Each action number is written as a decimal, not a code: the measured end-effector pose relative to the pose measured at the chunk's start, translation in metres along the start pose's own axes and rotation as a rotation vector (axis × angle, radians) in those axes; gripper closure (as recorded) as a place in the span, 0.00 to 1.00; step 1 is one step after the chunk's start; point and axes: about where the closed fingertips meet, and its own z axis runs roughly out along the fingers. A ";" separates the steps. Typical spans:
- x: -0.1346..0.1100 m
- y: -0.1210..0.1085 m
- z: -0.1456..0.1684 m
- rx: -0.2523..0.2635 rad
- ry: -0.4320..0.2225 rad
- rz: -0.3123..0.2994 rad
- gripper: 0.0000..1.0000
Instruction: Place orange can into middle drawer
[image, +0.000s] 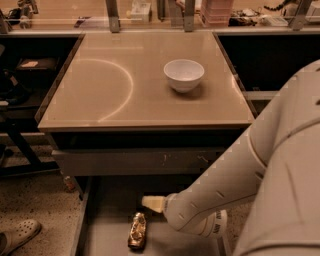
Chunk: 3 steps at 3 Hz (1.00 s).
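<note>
The orange can (137, 231), dented and shiny golden-orange, lies on its side on the flat grey floor of the open middle drawer (110, 220), near the front. My gripper (152, 203) is inside the drawer opening, just above and to the right of the can, with a small gap between them. It holds nothing that I can see. My white arm (225, 200) reaches in from the right and hides the drawer's right part.
A white bowl (183, 74) stands on the beige countertop (115, 95) above. A closed grey drawer front with white scratch marks (135, 162) sits just over the open drawer. A pale shoe (17, 235) lies on the speckled floor at left. Shelves and clutter line the back.
</note>
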 end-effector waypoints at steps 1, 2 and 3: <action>-0.031 -0.048 -0.009 0.119 -0.085 0.065 0.00; -0.045 -0.067 -0.010 0.216 -0.110 0.070 0.00; -0.043 -0.074 -0.013 0.234 -0.098 0.056 0.00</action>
